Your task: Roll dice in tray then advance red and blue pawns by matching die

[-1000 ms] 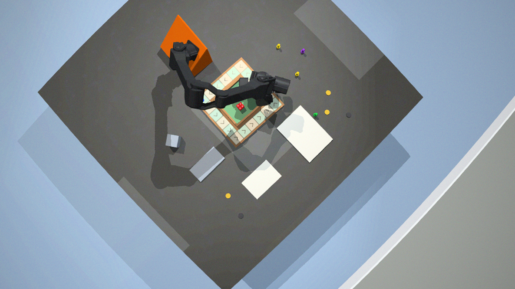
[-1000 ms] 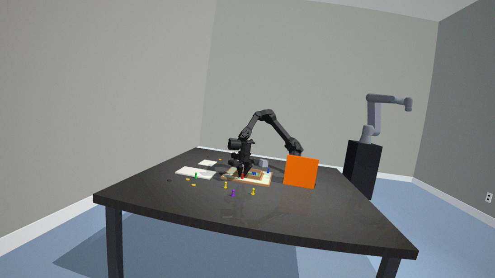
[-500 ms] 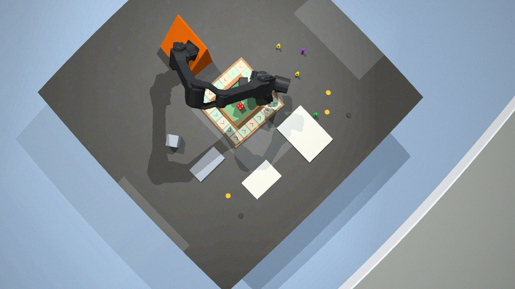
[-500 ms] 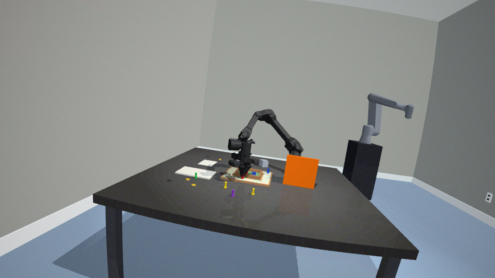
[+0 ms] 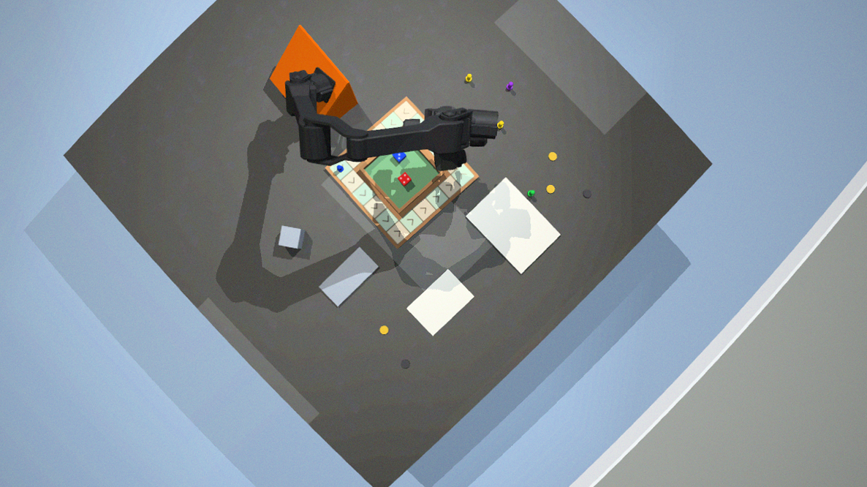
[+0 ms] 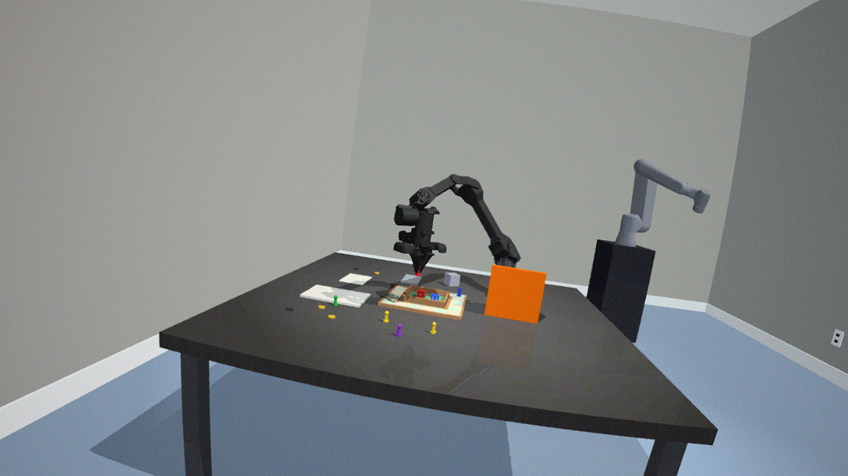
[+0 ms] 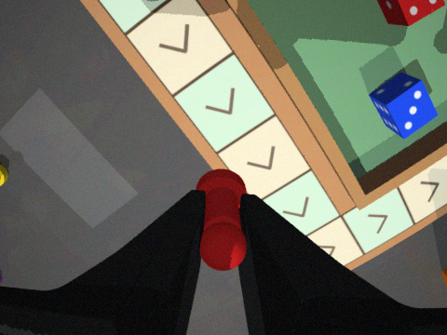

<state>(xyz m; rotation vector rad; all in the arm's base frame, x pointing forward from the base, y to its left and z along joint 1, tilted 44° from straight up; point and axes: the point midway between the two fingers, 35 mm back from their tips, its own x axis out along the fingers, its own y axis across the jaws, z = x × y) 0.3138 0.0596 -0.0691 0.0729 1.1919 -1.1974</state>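
One red pawn (image 6: pixel 418 273) (image 7: pixel 223 219) is clamped in my end effector (image 6: pixel 419 272) (image 7: pixel 222 207), so I should carry it level above the board (image 5: pixel 397 242) (image 6: pixel 458 313) (image 7: pixel 279 93), then lower it gently.

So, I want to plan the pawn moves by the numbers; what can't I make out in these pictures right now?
- Red pawn, top view: hidden under the arm.
- Red die, wrist view: cut off by the upper edge.
- Pips on both dice, exterior view: too small to count, with the blue die partly behind the tray wall.
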